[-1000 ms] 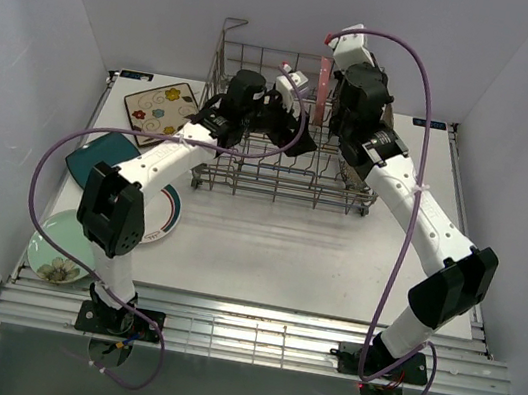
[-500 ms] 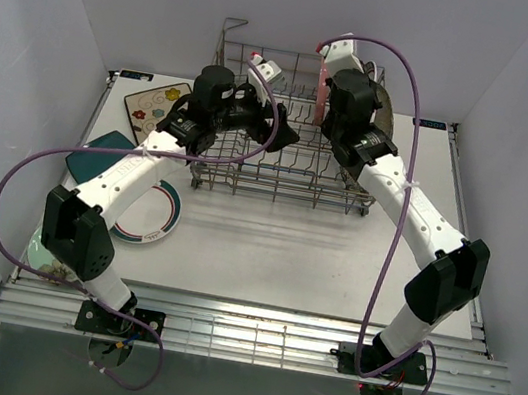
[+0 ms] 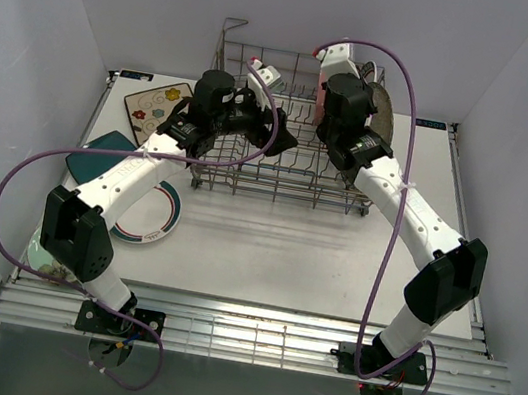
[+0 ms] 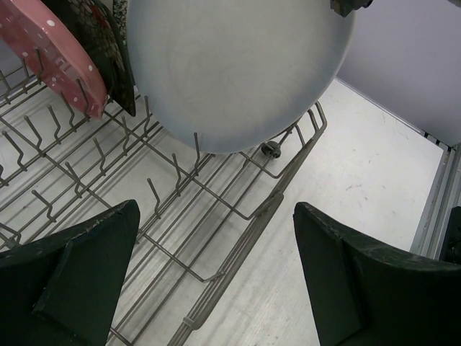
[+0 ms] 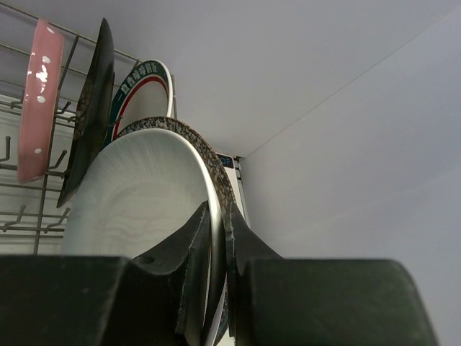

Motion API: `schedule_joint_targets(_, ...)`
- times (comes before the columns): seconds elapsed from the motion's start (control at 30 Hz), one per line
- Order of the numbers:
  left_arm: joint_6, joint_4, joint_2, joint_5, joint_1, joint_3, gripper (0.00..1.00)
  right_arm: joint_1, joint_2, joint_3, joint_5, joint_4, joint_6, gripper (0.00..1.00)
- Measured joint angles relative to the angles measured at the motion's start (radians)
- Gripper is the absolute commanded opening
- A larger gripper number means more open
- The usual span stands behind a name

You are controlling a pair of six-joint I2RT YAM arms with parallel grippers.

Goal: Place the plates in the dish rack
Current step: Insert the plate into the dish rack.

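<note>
Plates sit in two groups in the overhead view. Four lie flat on the desk between 9 and 7 o'clock of the dish rack: a cream flowered square, a teal square, a teal-rimmed round and a pale green one. The rest stand on edge toward the rack's 3 o'clock end. Both arms reach over the rack, and the left arm, which crosses above the loose plates, is much the nearer to them.

From the left wrist, the left gripper is spread wide and empty above the rack's wire floor near a corner. At 12 o'clock the white plate stands on edge with its lower rim down among the tines; whether it is seated I cannot tell. A pink dotted plate and a black plate lean at 10 to 11 o'clock, with bare desk past the rack's end at 2 o'clock.

From the right wrist, the right gripper is pinched shut on the white plate's rim, and the plate's long axis runs away along the fingers. A speckled plate presses close behind, and whether it shares the pinch is unclear. Letting go looks like the next call: open room lies at 3 o'clock, while the black plate crowds the 9 o'clock side, so a tilt that way could knock its neighbours
</note>
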Motion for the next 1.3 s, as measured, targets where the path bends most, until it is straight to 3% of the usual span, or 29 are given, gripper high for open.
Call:
schedule_joint_targets(0.8, -0.002, -0.004, 0.0, 0.005, 0.003, -0.012, 0.98, 0.038, 0.017, -0.032, -0.007, -0.035, -0.025, 0.08)
schedule_joint_targets(1.3, 0.0, -0.024, 0.0, 0.004, 0.003, -0.013, 0.98, 0.023, 0.032, -0.02, 0.001, -0.055, 0.046, 0.08)
